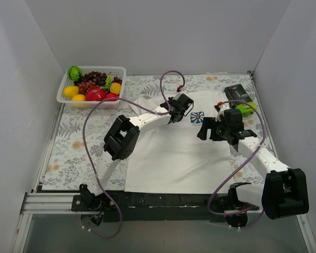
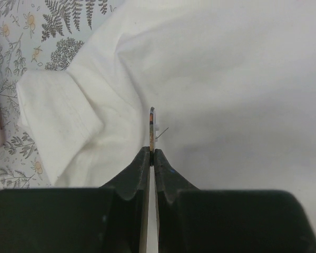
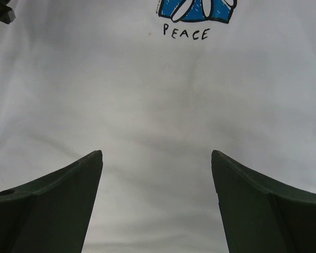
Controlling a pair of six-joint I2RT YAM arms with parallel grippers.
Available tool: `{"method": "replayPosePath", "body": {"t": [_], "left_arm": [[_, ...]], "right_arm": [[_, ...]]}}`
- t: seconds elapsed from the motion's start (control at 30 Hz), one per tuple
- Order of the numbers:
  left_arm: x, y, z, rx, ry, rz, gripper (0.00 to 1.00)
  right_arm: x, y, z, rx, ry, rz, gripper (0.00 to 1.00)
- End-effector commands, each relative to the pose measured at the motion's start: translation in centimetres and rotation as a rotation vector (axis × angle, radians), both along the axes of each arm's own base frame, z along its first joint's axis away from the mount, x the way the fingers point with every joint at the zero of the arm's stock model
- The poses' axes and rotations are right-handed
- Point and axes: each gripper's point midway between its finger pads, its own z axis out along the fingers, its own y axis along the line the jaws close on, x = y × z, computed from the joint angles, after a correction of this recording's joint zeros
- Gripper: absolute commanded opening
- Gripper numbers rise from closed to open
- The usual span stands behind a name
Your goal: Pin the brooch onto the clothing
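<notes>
The white T-shirt (image 1: pixel 174 153) lies flat on the floral tablecloth, its blue square logo (image 1: pixel 197 118) on the chest. My left gripper (image 1: pixel 173 117) hovers over the shirt's upper left, just left of the logo, shut on the brooch (image 2: pixel 152 129). The brooch shows edge-on as a thin disc sticking out past the fingertips, a fine pin wire beside it, above the white cloth (image 2: pixel 237 89). My right gripper (image 1: pixel 213 129) is open and empty over the shirt (image 3: pixel 158 105), just below the logo (image 3: pixel 195 10) with the word PEACE.
A white basket (image 1: pixel 63 94) of toy fruit stands at the back left. A green and black object (image 1: pixel 239 99) lies at the back right beside the shirt. The shirt's left sleeve (image 2: pixel 58 121) is folded next to the tablecloth (image 2: pixel 52 26).
</notes>
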Motion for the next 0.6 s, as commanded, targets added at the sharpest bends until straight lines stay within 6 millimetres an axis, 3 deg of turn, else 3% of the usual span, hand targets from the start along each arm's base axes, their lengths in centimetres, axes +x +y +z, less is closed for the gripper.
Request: {"method": "replayPosePath", "body": {"t": [0.0,0.2,0.3,0.57], "left_arm": [[0.2,-1.8,6.7,-0.211,-0.092,-0.019,0.0],[0.0,-1.7,7.5,-0.295,-0.08,-0.031,0.0],[0.3,-0.4,7.5,-0.252,-0.095,-0.012,0.0],[1.1,3.7,4.4,-0.025,-0.081,0.066,0.0]], "right_arm": [[0.3,0.4,0.1,0.024,-0.013,0.006,0.9],[0.3,0.5,0.0,0.033,-0.006,0.012,0.9],[0.4,0.6,0.0,0.034,-0.007,0.015,0.9],[0.2,0.7,-0.2,0.038,-0.001,0.025,0.9]]}}
